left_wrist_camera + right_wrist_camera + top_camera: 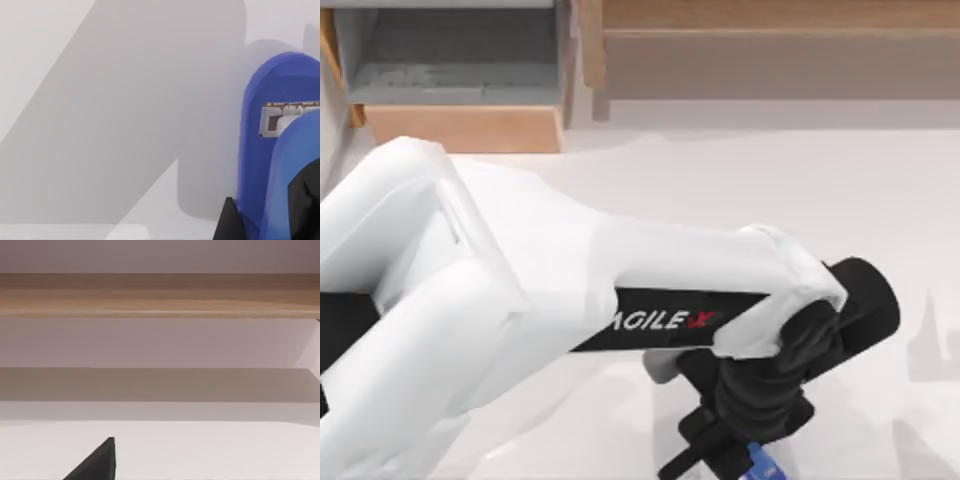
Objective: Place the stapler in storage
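The bright-blue stapler lies on the white table near the front edge, right of the middle. In the top view only a small blue tip of the stapler peeks out under my left gripper, which hangs directly over it. In the left wrist view a black part of the left gripper sits against the stapler's blue side. The storage, a box with a light wood front and grey inside, stands at the table's far left corner. A black part of my right gripper faces the back of the table.
A wide wooden shelf unit runs along the back right, and the shelf's wood edge spans the right wrist view. My left arm's white links stretch from the left across the table's middle. White table lies between arm and shelf.
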{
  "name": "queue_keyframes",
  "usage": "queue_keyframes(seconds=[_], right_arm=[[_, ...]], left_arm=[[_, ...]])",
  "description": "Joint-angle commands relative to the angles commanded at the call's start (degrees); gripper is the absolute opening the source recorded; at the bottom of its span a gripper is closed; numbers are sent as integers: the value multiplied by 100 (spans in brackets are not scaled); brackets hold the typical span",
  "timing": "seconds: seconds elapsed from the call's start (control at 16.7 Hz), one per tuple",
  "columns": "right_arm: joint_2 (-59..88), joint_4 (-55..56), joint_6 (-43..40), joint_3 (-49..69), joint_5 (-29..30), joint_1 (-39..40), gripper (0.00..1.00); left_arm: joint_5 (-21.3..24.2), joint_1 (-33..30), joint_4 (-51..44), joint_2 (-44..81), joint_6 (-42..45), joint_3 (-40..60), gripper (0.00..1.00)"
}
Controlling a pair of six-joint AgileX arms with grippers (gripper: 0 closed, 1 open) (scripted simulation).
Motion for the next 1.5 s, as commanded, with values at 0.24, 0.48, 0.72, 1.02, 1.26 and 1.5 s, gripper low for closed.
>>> queue_keyframes(seconds=[0.24,0.48,0.72,1.02,1.26,1.5], right_arm=[[0,0,0,0,0,0,100],[0,0,0,0,0,0,100],[0,0,0,0,0,0,100],[0,0,0,0,0,0,100],[0,0,0,0,0,0,100],[0,0,0,0,0,0,100]], left_arm=[[-3,6,-95,-51,-1,59,0],[-5,4,-531,-238,-6,308,0],[-5,5,-569,-236,1,324,0],[-12,500,-714,-334,536,643,0],[-23,1680,-1051,-495,1834,1412,0],[-31,3252,-1490,-569,3625,2469,0]])
